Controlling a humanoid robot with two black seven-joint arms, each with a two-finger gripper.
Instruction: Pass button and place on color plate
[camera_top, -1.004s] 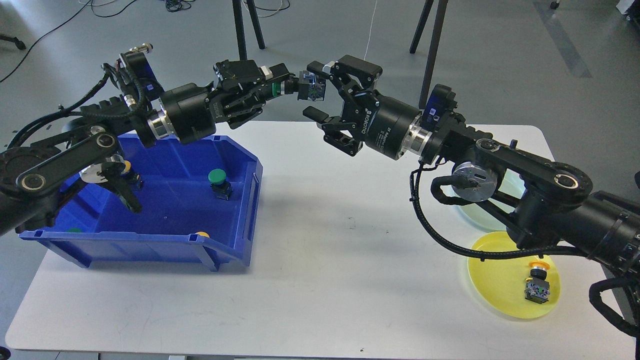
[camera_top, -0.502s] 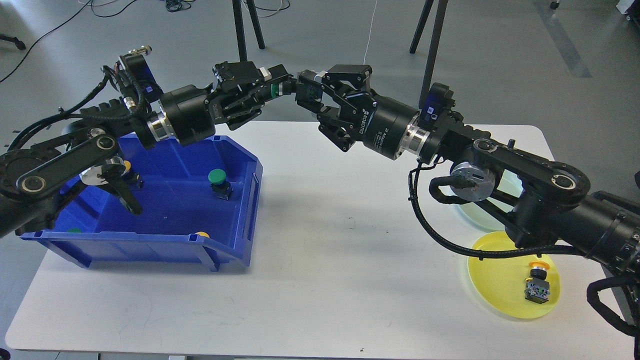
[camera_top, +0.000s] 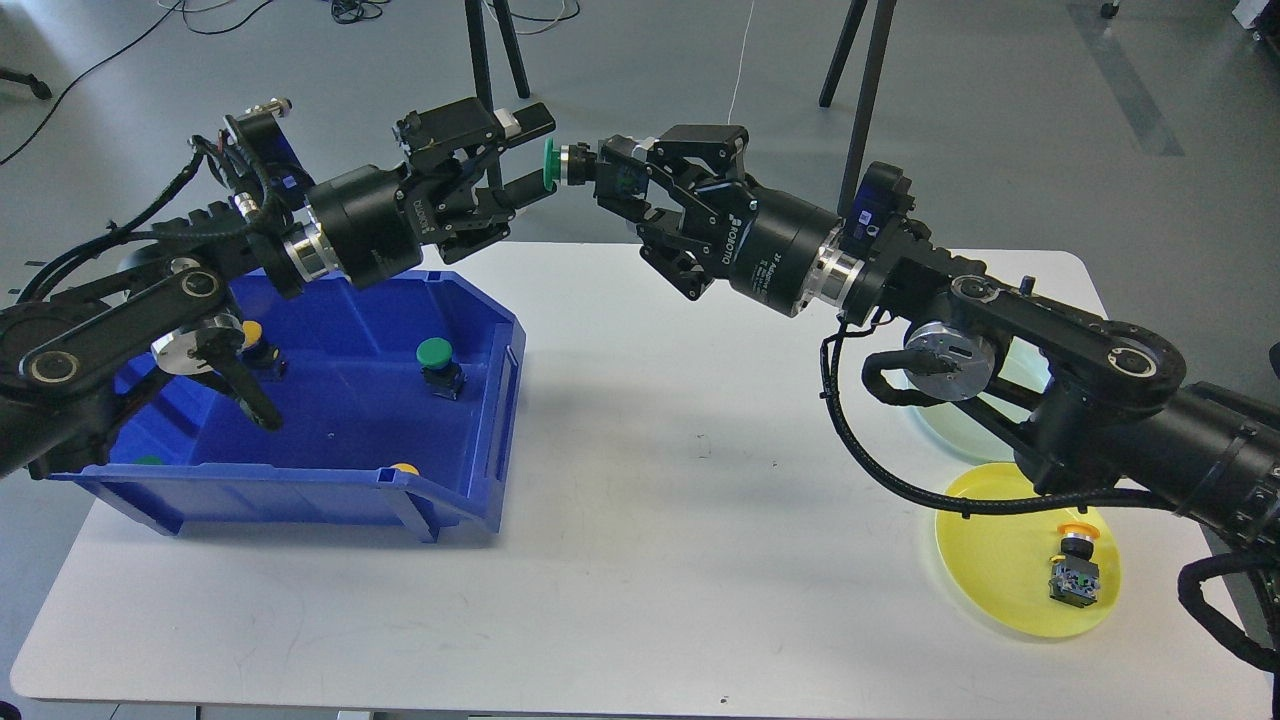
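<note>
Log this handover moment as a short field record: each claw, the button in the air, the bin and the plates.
left claw: open, fingers spread beside the green cap
right claw: shut on the green button
green button: in the air above the table's far edge
blue bin: at the table's left, holds a green-capped button
yellow plate: near right, holds a yellow-capped button
pale plate: mostly hidden behind the right arm

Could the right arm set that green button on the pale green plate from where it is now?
Probably yes. The right gripper is shut on the green button, the left gripper is open, and the pale green plate lies under the right arm itself, half hidden.
</note>
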